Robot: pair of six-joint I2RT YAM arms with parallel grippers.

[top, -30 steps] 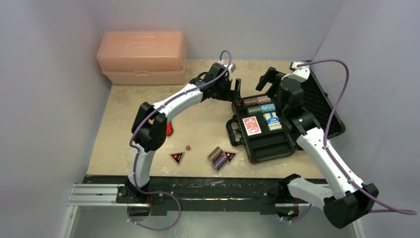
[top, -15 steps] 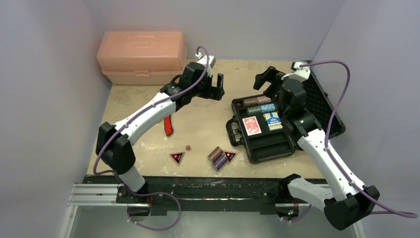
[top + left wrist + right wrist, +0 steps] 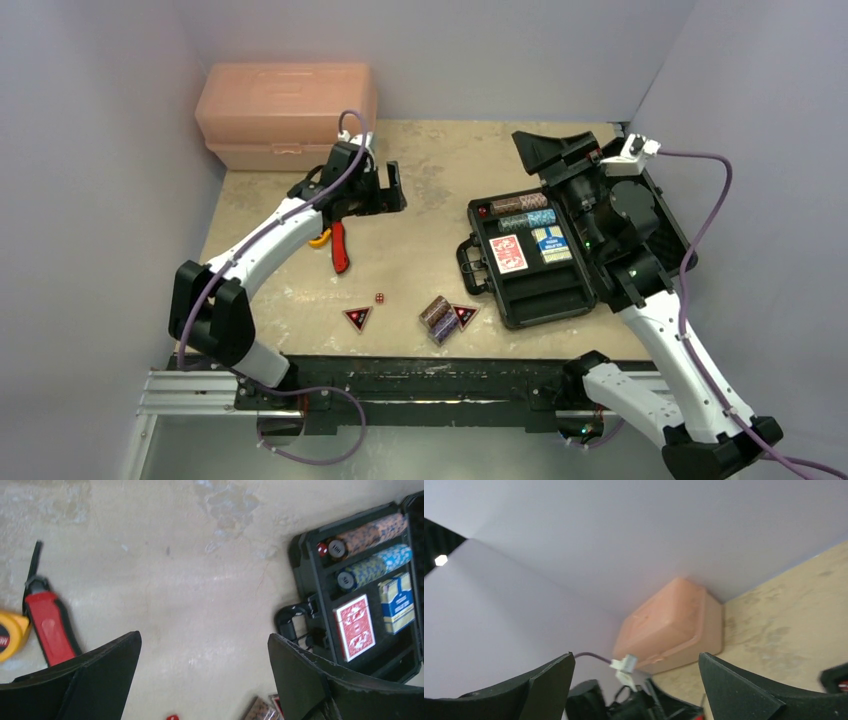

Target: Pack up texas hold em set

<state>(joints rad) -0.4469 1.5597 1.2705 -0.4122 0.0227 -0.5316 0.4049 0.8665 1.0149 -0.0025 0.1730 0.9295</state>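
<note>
You have one black case [image 3: 545, 300]. Inside it you can count two rows of chips [image 3: 520, 203] and two card decks [image 3: 508, 253], one red and one blue. Outside it lie two short chip stacks [image 3: 437, 318] side by side, two triangle tokens [image 3: 357, 318] and one red die [image 3: 380, 297]. A red speck [image 3: 322, 549] in the case corner is too small to name. Add one peach box [image 3: 288, 115], one red knife [image 3: 340, 250] and one yellow tape measure [image 3: 319, 239].

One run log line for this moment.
left gripper: open, empty | right gripper: open, empty | case: open, part packed | on table: chip stack, die, two tokens
</note>
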